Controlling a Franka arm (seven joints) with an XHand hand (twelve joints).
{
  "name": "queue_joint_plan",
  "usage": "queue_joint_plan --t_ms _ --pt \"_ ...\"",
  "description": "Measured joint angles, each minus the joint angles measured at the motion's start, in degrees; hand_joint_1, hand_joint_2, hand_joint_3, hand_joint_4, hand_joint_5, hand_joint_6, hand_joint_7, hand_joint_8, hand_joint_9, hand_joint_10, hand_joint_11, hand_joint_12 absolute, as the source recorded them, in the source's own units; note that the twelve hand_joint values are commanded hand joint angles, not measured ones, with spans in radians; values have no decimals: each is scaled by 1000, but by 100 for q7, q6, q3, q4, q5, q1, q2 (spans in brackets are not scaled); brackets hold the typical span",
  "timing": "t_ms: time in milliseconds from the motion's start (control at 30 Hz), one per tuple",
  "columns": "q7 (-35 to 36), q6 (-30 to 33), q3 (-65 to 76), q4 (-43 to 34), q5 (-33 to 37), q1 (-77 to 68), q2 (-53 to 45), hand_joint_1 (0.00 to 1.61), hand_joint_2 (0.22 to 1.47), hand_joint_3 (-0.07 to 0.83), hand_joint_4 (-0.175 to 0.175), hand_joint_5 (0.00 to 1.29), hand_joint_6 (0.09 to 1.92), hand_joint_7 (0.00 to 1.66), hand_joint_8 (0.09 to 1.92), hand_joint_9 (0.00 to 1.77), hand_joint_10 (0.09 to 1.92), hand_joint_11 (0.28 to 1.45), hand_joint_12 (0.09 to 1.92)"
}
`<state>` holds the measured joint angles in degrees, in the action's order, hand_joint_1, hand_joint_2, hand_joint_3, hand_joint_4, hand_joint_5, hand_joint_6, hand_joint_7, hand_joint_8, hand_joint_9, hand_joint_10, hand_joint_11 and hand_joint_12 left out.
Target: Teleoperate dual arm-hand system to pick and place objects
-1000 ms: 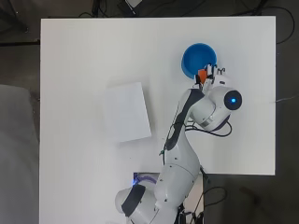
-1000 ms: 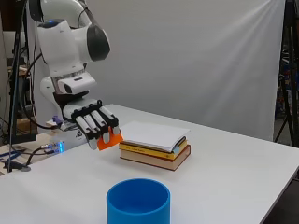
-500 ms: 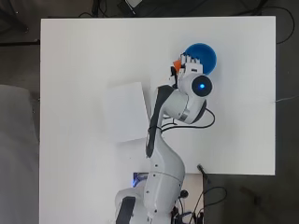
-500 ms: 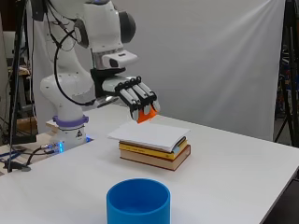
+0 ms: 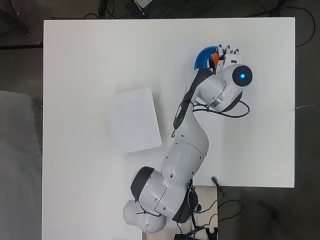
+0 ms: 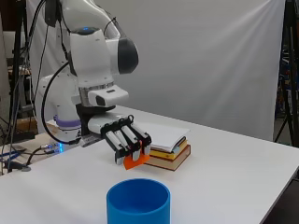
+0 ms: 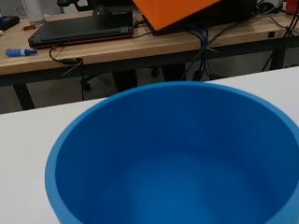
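A small orange block (image 6: 135,161) is pinched in the curled black and white fingers of the hand (image 6: 127,142), which hangs just above and behind the rim of a blue cup (image 6: 138,203) near the table's front in the side view. From overhead the hand (image 5: 226,53) and the orange block (image 5: 215,58) cover most of the blue cup (image 5: 203,57) at the table's far right. In the wrist view the blue cup (image 7: 140,126) gapes close below and its inside shows nothing, with the orange block (image 7: 175,11) at the edge.
A stack of books (image 6: 168,144) with a white cover lies mid-table behind the hand; from overhead the books (image 5: 136,120) are left of the arm. The white table (image 5: 90,65) has bare room at the left and far side.
The arm has moved a little toward the far side at about the same height, keeping the hand and the orange block just above the blue cup. Cup and books have not moved.
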<state>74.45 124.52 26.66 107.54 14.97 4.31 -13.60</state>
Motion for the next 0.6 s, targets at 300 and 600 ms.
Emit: queue_joint_plan --t_ms 300,600 --pt "-132 225 -97 1119 -10 86 358 1212 1290 -4 -48 456 890 712 1486 759 962 675 326" --pt "-571 -24 -328 872 -466 77 678 1136 1326 0 -156 445 1569 767 1502 812 835 793 87"
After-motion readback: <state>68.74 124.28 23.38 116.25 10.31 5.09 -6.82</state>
